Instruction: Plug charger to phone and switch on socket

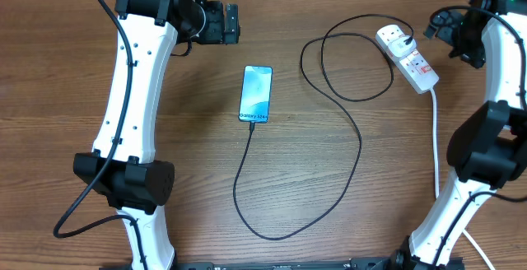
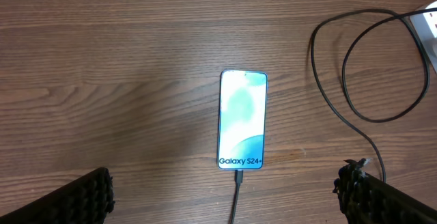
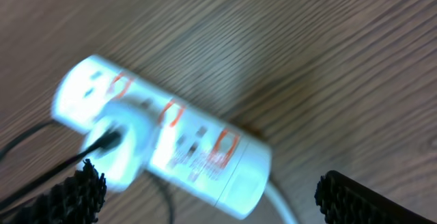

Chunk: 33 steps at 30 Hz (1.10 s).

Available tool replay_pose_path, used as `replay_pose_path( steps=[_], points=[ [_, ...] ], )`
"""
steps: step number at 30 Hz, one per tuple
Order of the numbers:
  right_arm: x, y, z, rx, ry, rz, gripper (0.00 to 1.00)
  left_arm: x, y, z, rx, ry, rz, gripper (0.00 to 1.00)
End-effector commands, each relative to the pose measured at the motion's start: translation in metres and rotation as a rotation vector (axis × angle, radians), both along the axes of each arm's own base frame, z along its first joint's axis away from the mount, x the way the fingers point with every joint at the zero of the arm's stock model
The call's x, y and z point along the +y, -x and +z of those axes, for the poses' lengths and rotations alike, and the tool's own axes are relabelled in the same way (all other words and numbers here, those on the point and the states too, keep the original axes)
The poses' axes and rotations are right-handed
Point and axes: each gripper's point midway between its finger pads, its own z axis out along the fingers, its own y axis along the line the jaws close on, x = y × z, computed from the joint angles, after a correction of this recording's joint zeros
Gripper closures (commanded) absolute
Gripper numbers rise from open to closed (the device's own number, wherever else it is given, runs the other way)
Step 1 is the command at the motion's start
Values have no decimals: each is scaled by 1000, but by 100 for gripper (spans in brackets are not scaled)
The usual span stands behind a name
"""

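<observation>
The phone (image 1: 256, 95) lies mid-table, its light blue screen reading "Galaxy S24+". It also shows in the left wrist view (image 2: 242, 120). The charger's black cable (image 1: 329, 196) has its small tip in the phone's near end (image 2: 238, 177) and loops round to its white plug head (image 1: 393, 35), seated in the socket (image 1: 413, 62) at the far right. In the right wrist view the socket (image 3: 205, 149) is blurred, with red switches and the plug head (image 3: 119, 145). My left gripper (image 1: 231, 23) is open and empty, beyond the phone. My right gripper (image 1: 449, 33) is open, just right of the socket.
The socket's thicker white cord (image 1: 436, 146) runs from its near end toward the front right, past the right arm's base. The black cable forms a wide loop (image 1: 354, 56) between phone and socket. Bare wood table (image 1: 198, 163) lies left of the phone.
</observation>
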Motion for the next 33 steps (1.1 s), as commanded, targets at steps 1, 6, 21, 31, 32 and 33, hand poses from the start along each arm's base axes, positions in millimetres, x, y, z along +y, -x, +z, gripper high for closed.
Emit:
replay_pose_path(
  steps=[1, 6, 21, 31, 32, 33],
  points=[
    [-20, -5, -21, 26, 55, -52, 0, 4, -2, -5, 10, -12, 19, 0],
    [-21, -11, -50, 50, 40, -49, 0, 4, -2, -5, 10, -12, 19, 0],
    [-9, -15, -106, 94, -35, -21, 0, 4, -2, -5, 10, -11, 19, 0],
    [-2, -11, -107, 107, -72, -8, 0, 4, -2, -5, 10, -12, 19, 0],
    [-2, -10, -108, 112, -73, -8, 0, 4, -2, -5, 10, -12, 19, 0],
    [-1, -9, -108, 117, -74, -8, 0, 4, -2, -5, 10, -12, 19, 0]
  ],
)
